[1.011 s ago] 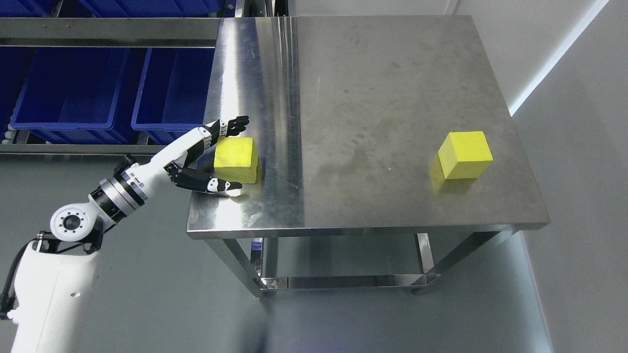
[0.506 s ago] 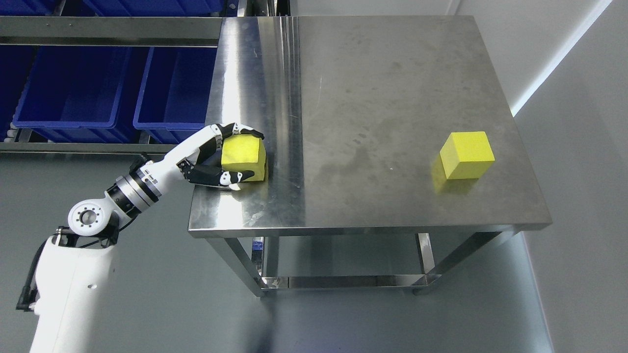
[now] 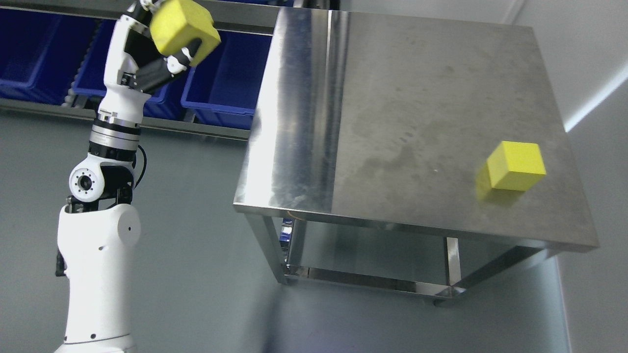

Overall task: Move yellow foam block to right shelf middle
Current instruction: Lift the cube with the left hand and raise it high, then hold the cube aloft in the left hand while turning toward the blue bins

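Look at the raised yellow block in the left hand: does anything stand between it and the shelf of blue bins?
Nothing visible does. The left hand holds the yellow foam block up, directly in front of the blue bins, clear of the steel table.

The yellow foam block (image 3: 182,27) is up in the air at the top left, off the table (image 3: 392,108) entirely and tilted so one corner points down toward the right. It is a plain, matte cube with soft-looking edges, its broad upper face catching the light. The left hand (image 3: 169,51) grips it from below and behind, dark fingers (image 3: 184,54) pressed against its lower side. Behind it sit blue bins (image 3: 230,83) on a shelf.
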